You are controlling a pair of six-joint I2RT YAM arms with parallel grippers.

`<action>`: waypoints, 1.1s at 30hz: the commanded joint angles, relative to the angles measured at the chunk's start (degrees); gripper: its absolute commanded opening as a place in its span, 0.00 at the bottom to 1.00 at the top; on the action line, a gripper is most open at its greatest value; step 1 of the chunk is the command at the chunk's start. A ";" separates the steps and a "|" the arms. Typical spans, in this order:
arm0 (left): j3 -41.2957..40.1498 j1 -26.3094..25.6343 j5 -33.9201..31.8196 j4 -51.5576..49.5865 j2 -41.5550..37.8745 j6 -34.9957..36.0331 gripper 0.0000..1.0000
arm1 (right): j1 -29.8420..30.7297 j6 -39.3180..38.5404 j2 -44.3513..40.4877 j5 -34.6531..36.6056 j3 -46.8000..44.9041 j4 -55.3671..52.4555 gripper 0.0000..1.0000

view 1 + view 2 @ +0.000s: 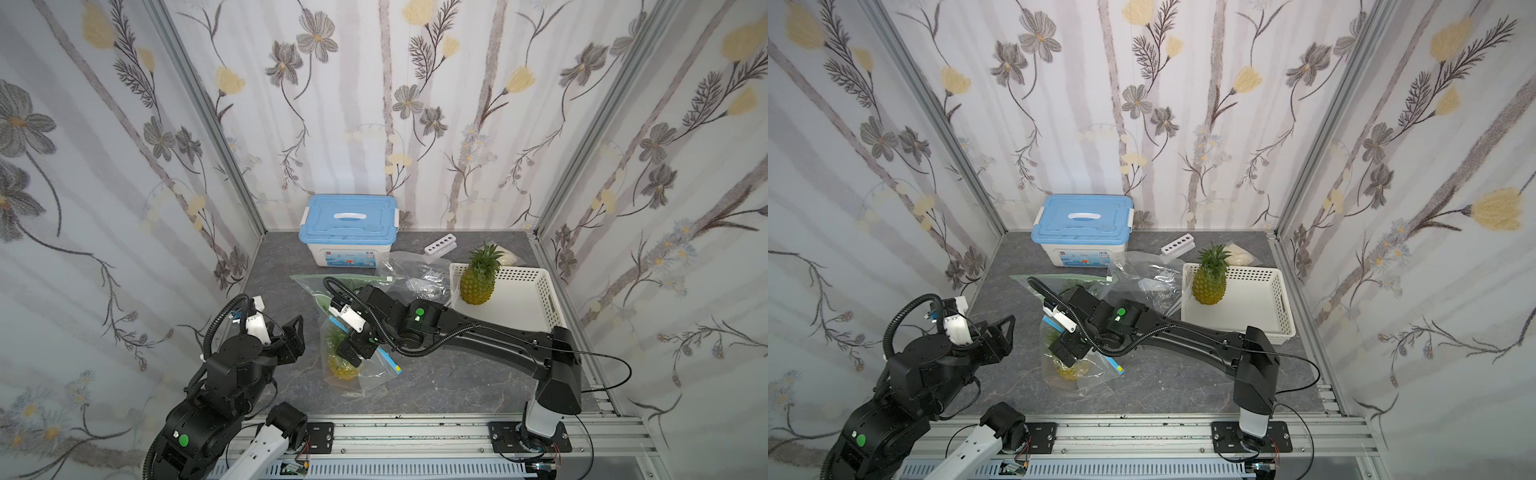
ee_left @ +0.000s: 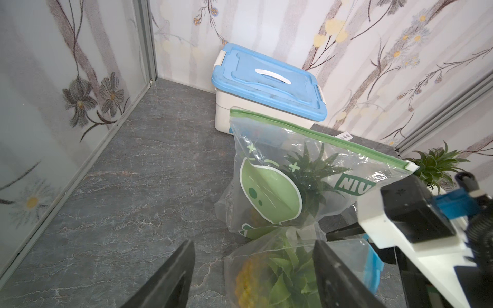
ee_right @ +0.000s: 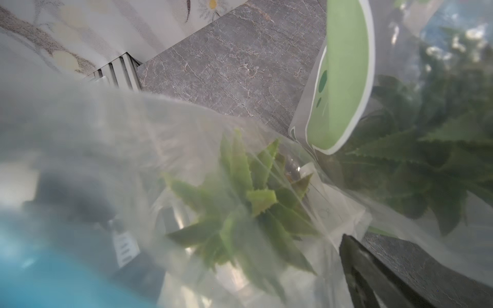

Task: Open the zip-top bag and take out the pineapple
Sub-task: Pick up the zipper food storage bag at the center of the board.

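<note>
Flowered wallpaper (image 1: 374, 104) closes three sides around a grey marbled counter (image 1: 436, 386). The right arm (image 1: 478, 332) reaches low across it toward the middle, presumably because the work lies there, while the left arm (image 1: 232, 374) stands folded at its own side, out of the way. A blue-lidded storage box (image 1: 349, 232) sits against the back wall. A white basket (image 1: 523, 303) lies at the right with a loose pineapple (image 1: 478, 286) upright in it, likely the drop-off place. Crumpled clear bags (image 1: 415, 274) lie between the two. A green-zip bag (image 2: 266, 186) leans near the box with a leafy crown inside. Just in front lies the blue-zip bag (image 1: 370, 376), and the bagged pineapple (image 1: 343, 370) rests on its side within, crown toward the back. The right gripper (image 1: 351, 353) hangs directly over that fruit, against the film. Its jaws are spread wide, one finger (image 3: 373, 277) plain and the other a blur behind plastic, with nothing pinched that I can make out. The left gripper (image 1: 291, 338) hovers raised beside the bag, jaws well apart and empty, placed, I judge, to steady it. Whether the blue zip strip (image 1: 392, 365) is parted cannot be told.
</note>
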 commanded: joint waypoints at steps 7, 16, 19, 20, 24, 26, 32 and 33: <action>-2.13 0.14 -0.44 -0.52 -2.68 0.26 0.72 | 0.52 0.68 7.06 -2.91 4.47 -0.72 0.85; -3.72 0.12 1.01 1.06 -3.53 -0.49 0.72 | 2.10 7.48 1.69 1.77 -0.30 0.77 0.00; -4.03 0.12 1.58 2.00 -3.82 -0.90 0.71 | 2.96 13.45 -2.96 5.30 -3.50 0.38 0.00; -4.13 0.07 1.78 2.28 -3.81 -0.99 0.71 | 3.36 16.48 -4.83 6.61 -4.90 0.26 0.00; -5.22 0.07 2.99 4.24 -3.64 -1.76 0.70 | 5.26 29.68 -12.05 14.83 -9.83 -1.53 0.00; -6.08 0.08 4.19 5.73 -3.48 -2.47 0.68 | 6.65 38.26 -15.74 21.52 -10.67 -4.19 0.00; -8.57 0.03 7.68 9.86 -3.24 -4.87 0.65 | 11.58 66.97 -21.00 41.66 -12.73 -8.88 0.00; -8.60 0.12 8.02 10.18 -3.43 -4.91 0.65 | 12.11 71.64 -20.60 43.12 -12.75 -9.95 0.00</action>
